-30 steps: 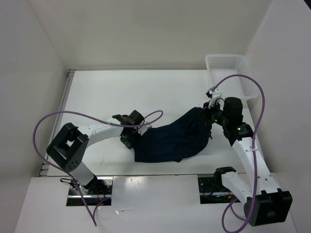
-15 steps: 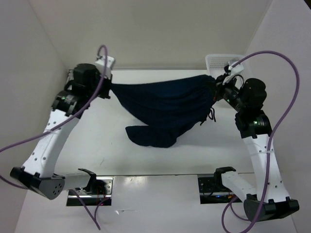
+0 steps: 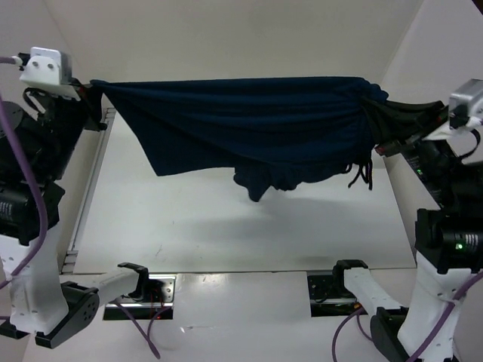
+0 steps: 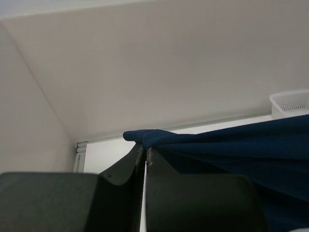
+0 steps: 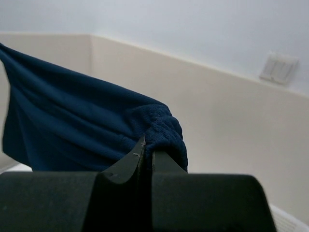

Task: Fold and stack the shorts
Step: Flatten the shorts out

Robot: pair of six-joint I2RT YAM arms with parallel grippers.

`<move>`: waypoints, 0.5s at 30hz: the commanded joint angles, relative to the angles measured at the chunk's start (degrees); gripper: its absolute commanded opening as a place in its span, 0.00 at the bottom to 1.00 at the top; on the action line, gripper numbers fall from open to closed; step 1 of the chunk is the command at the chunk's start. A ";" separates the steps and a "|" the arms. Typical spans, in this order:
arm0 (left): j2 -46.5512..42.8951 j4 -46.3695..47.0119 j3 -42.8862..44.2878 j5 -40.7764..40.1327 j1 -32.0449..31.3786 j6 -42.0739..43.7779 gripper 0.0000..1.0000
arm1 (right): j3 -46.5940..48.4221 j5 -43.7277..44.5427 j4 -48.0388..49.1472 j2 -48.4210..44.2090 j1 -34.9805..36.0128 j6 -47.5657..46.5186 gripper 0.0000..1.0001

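The dark navy shorts [image 3: 249,124] hang in the air above the white table [image 3: 226,226], stretched wide between both arms. My left gripper [image 3: 96,86] is shut on the shorts' left corner, seen close up as a pinched fold [image 4: 145,137] at the left gripper [image 4: 145,148]. My right gripper [image 3: 376,98] is shut on the bunched waistband end [image 5: 164,128], with the right gripper [image 5: 147,146] closed tight on the cloth. The middle of the shorts sags, and a dark drawstring [image 3: 362,170] dangles on the right.
A white mesh basket [image 4: 291,101] stands at the table's far right corner, seen only in the wrist views. A metal rail [image 3: 89,192] runs along the table's left edge. White walls enclose the table on three sides.
Both arms rose and spread apart. The shorts went from lying bunched on the table to hanging stretched high between the two grippers.
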 commanded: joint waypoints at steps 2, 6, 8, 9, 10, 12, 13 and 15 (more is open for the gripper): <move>1.69 1.72 1.58 -3.63 0.90 0.21 0.00 | 1.85 -3.44 4.39 0.83 -1.60 8.21 0.00; 4.41 5.66 -6.32 -4.15 0.90 0.21 0.00 | -5.18 -1.41 8.69 3.55 -1.60 12.35 0.00; 6.08 7.51 -10.72 -4.15 0.90 0.21 0.00 | -9.58 0.16 10.28 6.44 -1.60 14.02 0.00; 8.53 7.52 -12.04 -4.15 0.90 0.21 0.00 | -10.81 0.86 11.07 7.68 -1.60 14.72 0.00; 9.94 8.56 -13.18 -3.63 0.90 0.21 0.00 | -13.08 1.48 11.60 8.82 -1.60 15.25 0.00; 14.50 11.20 -16.43 -2.49 0.90 0.21 0.00 | -16.42 2.62 13.09 13.02 -1.60 15.86 0.00; 16.44 11.21 -17.05 -1.70 1.59 0.21 0.00 | -17.40 2.63 13.71 14.45 -1.60 15.87 0.00; 22.94 11.92 -17.06 1.11 3.09 0.21 0.00 | -20.21 3.15 15.29 19.09 -1.60 15.87 0.00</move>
